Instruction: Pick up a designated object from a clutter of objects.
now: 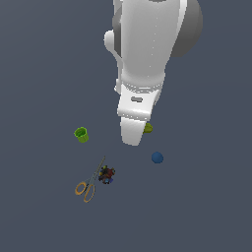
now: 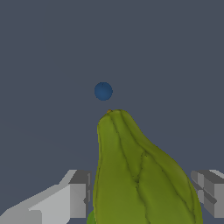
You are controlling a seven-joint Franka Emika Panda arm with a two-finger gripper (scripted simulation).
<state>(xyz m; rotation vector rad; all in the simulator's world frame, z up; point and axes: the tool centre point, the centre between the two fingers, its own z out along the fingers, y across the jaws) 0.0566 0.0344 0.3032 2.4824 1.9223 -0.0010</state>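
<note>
The designated object [image 2: 140,175], an olive yellow-green pear-like lump with ridges, fills the space between my gripper's [image 2: 142,194] two grey fingers in the wrist view. The fingers [image 2: 78,192] sit against its sides, so the gripper is shut on it. In the exterior view only a small edge of the designated object [image 1: 148,128] shows beside the white arm [image 1: 140,88]. The gripper itself is in view there. The rest of the clutter lies apart: a blue ball [image 1: 157,157] [image 2: 103,91], a green cup [image 1: 81,134], orange-handled scissors [image 1: 88,184] and a dark speckled lump [image 1: 106,174].
The grey floor [image 1: 206,206] stretches all round. The arm covers the upper middle of the exterior view. The scissors and the speckled lump touch or nearly touch each other at the exterior view's lower left.
</note>
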